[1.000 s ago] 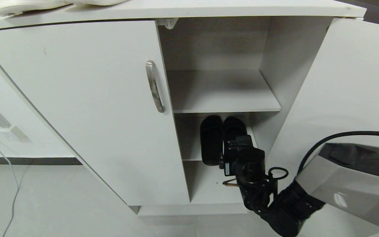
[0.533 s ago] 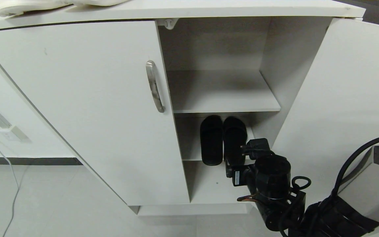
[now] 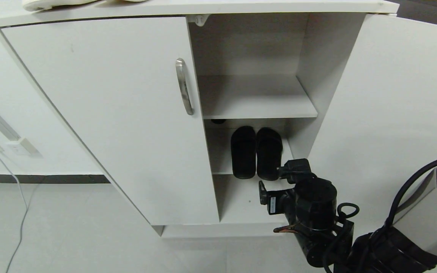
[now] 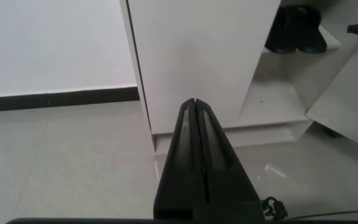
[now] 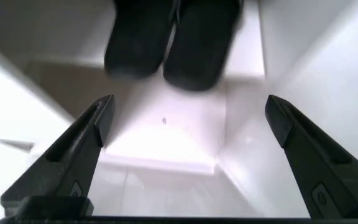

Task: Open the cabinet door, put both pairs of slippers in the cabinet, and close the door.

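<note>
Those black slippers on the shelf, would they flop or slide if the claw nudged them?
Probably light: the black slippers look like thin, flat moulded slides. They lie flat on their soles, so tipping or rolling seems unlikely. On the smooth white shelf a push would likely slide them.

Black slipper pair (image 3: 256,151) on lower shelf (image 3: 220,161); cabinet door (image 3: 393,94) open

My right gripper (image 3: 278,177) hangs with fingers spread before the open cabinet (image 3: 249,41), near the heels of the black slippers (image 3: 256,151) lying side by side on the middle shelf (image 3: 221,163). Something pale, maybe more slippers (image 3: 47,3), lies on top.
</note>
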You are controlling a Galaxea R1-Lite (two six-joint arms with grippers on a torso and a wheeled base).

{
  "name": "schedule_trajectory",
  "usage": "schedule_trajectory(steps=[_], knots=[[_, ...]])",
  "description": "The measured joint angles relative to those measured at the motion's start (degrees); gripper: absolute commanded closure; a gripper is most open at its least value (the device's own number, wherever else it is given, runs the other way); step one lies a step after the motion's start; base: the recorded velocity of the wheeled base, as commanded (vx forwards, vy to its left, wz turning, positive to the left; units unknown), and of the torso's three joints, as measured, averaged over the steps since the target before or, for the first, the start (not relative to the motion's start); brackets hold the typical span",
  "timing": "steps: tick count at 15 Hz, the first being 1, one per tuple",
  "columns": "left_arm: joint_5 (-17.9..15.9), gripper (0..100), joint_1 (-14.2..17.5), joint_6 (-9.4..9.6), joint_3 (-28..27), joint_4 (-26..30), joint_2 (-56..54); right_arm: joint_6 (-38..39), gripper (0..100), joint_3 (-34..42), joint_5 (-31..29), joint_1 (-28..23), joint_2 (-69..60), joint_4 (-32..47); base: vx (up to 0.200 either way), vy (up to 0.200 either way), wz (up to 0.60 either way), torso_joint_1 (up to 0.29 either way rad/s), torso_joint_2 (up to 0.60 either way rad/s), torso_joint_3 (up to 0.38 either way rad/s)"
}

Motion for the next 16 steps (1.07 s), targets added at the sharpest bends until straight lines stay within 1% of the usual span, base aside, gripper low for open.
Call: schedule_trajectory(steps=[16], knots=[[-0.1,100,0.0,0.28,0.0,0.0,0.0,0.2,0,1.5,0.2,0.1,0.0,-0.5,0.0,0.0,0.0,0.0,0.0,0.0]])
